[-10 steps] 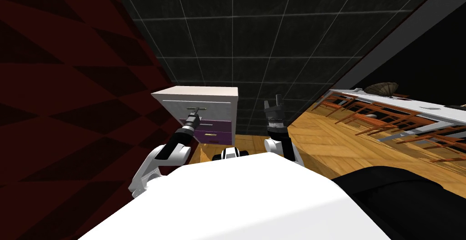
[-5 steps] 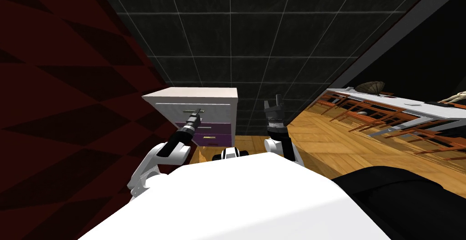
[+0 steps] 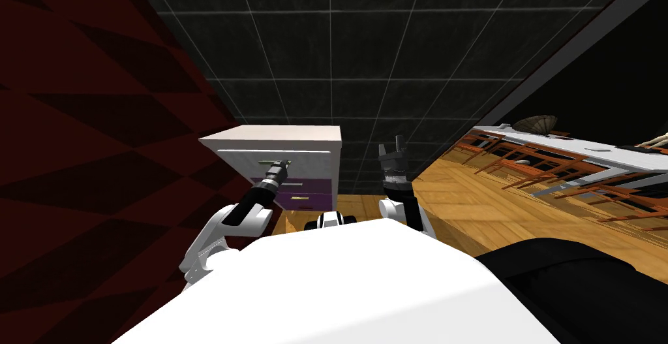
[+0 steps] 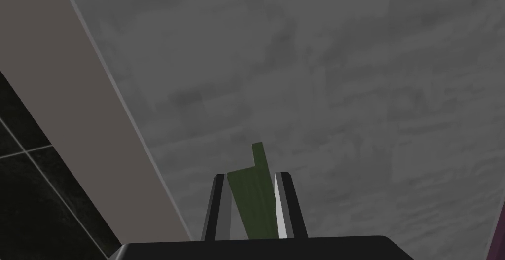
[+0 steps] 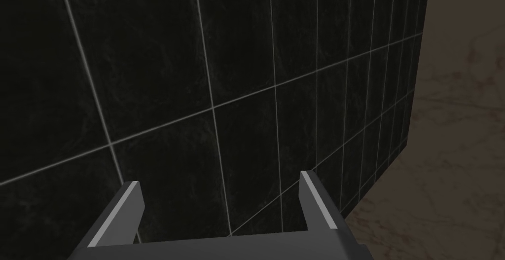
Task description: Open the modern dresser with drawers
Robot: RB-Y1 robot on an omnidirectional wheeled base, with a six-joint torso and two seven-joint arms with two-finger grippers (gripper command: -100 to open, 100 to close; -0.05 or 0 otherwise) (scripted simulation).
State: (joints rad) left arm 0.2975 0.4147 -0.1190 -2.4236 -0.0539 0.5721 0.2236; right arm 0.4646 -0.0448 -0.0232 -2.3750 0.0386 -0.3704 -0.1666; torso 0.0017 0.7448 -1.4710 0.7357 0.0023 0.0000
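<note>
Left wrist view: L end effector [image 4: 251, 176] clamps green dresser handle [image 4: 255, 200].

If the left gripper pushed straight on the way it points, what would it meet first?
The left gripper, shut on the green handle, points at the grey drawer front of the dresser; that panel, just behind the handle, would likely come first.

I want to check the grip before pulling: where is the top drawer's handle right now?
The green handle sits between the left gripper's shut fingers, on the grey top drawer of the white dresser, left of centre in the head view.
</note>
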